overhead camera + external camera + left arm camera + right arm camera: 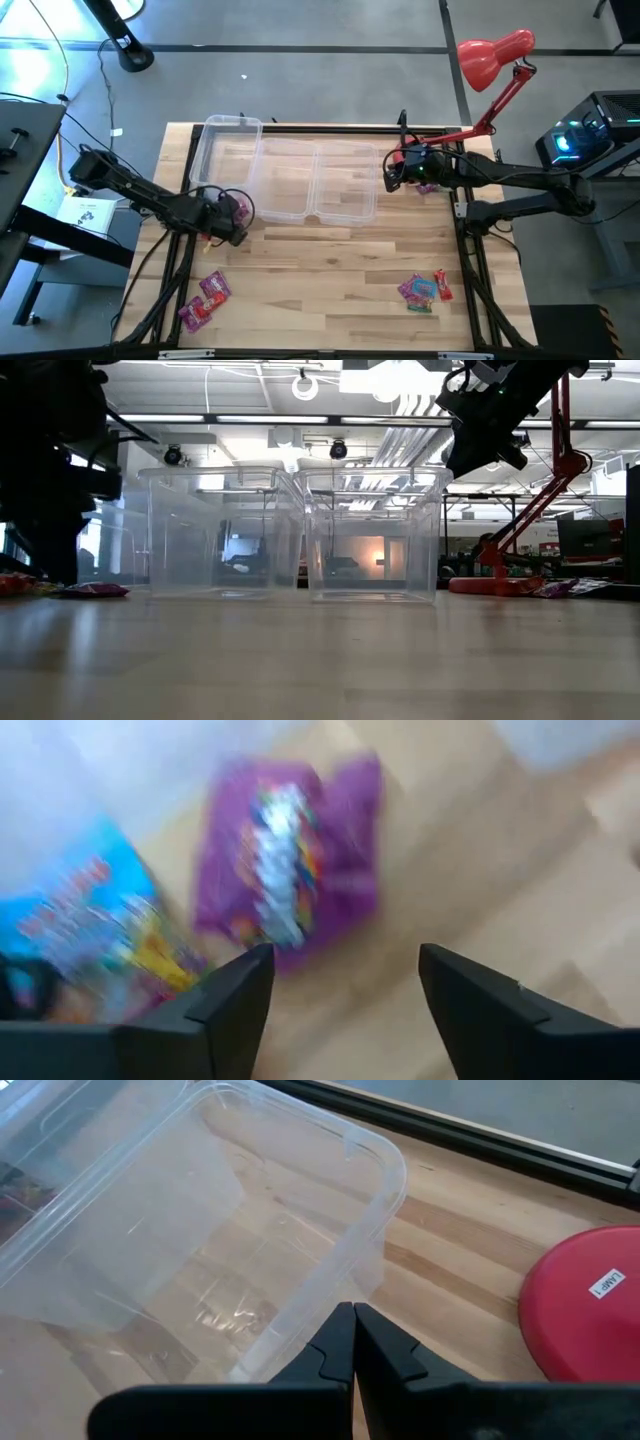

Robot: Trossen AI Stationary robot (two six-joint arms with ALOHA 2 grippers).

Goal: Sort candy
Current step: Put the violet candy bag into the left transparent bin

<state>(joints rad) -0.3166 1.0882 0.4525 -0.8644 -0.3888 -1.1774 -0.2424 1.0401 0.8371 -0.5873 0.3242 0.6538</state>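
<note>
Here a purple candy packet (300,860) lies just beyond the left gripper's (345,985) wide jaws.

The left gripper (345,985) has its fingers spread apart above the wooden table (520,870), a purple candy packet (295,860) just ahead of them and a blue candy packet (90,940) beside it.

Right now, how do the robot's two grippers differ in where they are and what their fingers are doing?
The left gripper is open, fingers spread, low over a purple candy packet and a blue packet near the table's left side. The right gripper is shut with nothing between its fingers, raised beside the right clear bin, near the red lamp base. Neither gripper holds any candy.
</note>
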